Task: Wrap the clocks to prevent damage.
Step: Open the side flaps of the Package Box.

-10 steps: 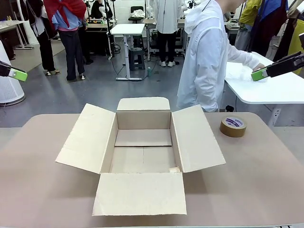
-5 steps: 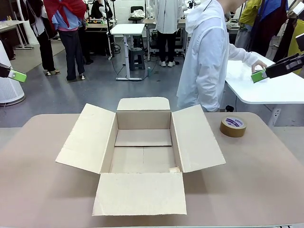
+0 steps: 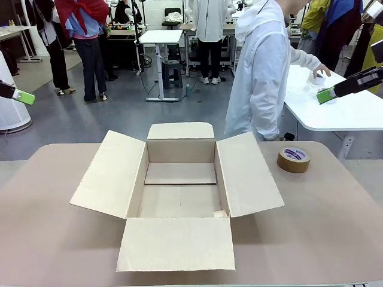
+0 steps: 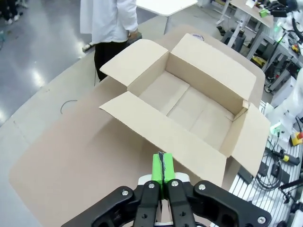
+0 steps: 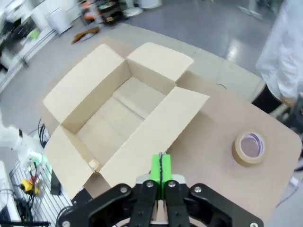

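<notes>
We look across a busy workshop room with a grey floor, other benches and several people standing farther off. Nearest us, the broad tan rounded table (image 3: 335, 227) carries the work. At its middle sits the large brown cardboard box (image 3: 179, 191), all four flaps folded outward and its floor bare. We judge it is spread like this so that a wrapped bundle can go straight in from above. Beyond the table's far edge a person in a white hooded jacket (image 3: 260, 78) stands turned toward a white side table (image 3: 353, 113) on our right, one hand (image 3: 321, 70) reaching over it. Under that hand lies something small and whitish (image 3: 317, 78). We cannot tell whether it belongs to the clocks, so we place them no more firmly than over there. The brown roll of packing tape (image 3: 294, 159) lies flat near the far right corner of the tan table, well apart from the box, probably kept handy for sealing. Our black left gripper with green pads (image 4: 161, 158) hangs high off the left edge and the matching right gripper (image 5: 161, 158) high off the right. Each has its pads pressed together on nothing, which we read as waiting clear of the box
</notes>
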`<state>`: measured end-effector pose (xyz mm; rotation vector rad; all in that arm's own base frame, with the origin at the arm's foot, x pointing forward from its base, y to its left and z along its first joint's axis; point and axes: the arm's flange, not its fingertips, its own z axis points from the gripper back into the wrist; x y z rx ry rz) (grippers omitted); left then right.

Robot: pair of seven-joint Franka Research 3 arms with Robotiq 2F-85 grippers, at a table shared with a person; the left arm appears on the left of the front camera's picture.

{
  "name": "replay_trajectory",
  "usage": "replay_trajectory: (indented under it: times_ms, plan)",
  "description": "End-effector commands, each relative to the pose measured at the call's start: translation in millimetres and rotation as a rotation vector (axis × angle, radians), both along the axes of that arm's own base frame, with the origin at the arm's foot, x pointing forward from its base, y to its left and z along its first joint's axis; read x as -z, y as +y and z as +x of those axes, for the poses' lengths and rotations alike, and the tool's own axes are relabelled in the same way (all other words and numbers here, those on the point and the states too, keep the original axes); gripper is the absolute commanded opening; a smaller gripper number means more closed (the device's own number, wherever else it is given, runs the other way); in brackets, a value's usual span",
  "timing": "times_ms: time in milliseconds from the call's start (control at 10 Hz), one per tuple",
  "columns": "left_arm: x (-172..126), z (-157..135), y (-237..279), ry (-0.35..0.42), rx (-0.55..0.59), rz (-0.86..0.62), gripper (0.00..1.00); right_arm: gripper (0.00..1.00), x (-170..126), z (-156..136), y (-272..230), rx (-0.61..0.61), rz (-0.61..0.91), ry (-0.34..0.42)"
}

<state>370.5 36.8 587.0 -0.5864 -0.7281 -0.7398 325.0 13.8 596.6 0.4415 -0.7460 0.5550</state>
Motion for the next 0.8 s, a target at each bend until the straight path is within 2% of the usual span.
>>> replay_trajectory:
  times_ms: [0,200,400,500,600,700]
  plan:
    - [-30.4,14.0,-35.5,0.07,-0.068,0.091,0.0,0.0,-24.2,12.0,60.2,0.182,-0.033,0.142]
    - [-42.3,41.3,-112.6,0.239,-0.112,0.297,0.0,0.0,-32.1,37.7,142.6,0.288,-0.144,0.27]
    - [-18.7,63.6,-186.0,0.465,-0.177,0.507,0.0,0.0,-16.1,67.0,211.4,0.369,-0.25,0.391]
    - [5.3,74.5,-218.4,0.571,-0.237,0.579,0.0,0.0,6.6,89.1,235.5,0.5,-0.295,0.466]
    - [28.3,79.0,-236.3,0.618,-0.311,0.597,0.0,0.0,29.1,102.4,245.6,0.548,-0.311,0.526]
    - [47.2,81.8,-245.4,0.628,-0.402,0.615,0.0,0.0,47.6,111.5,249.8,0.6,-0.322,0.57]
